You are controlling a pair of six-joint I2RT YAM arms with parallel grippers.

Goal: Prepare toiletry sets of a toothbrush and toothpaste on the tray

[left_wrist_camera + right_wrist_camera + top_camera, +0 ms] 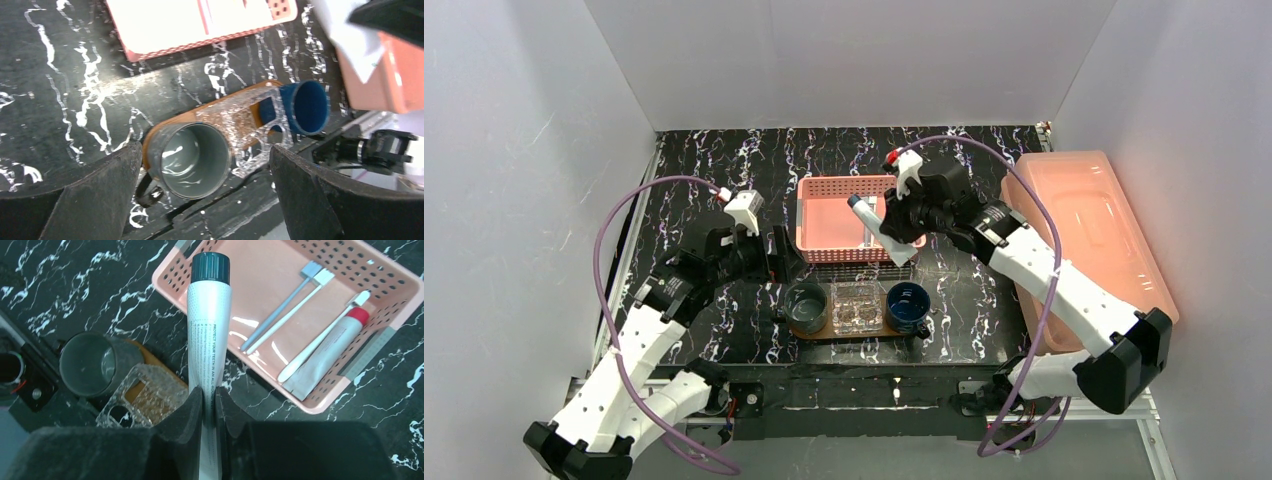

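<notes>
My right gripper (209, 395) is shut on a white toothpaste tube (210, 330) with a dark cap, held above the table beside the pink basket (320, 405). In the top view the tube (869, 222) hangs over the basket's front edge, behind the tray. The dark brown wooden tray (824, 335) carries a grey cup (806, 305), a clear holder (856, 305) and a blue cup (908, 303). In the basket lie a grey toothbrush (280, 315), two white toothbrushes (290, 310) and a red-capped toothpaste (330, 350). My left gripper (205, 150) is open and empty, above the grey cup (192, 160).
A large translucent pink lidded box (1094, 230) stands along the right side of the black marbled table. White walls enclose the table at the back and both sides. The metal frame rail runs along the near edge.
</notes>
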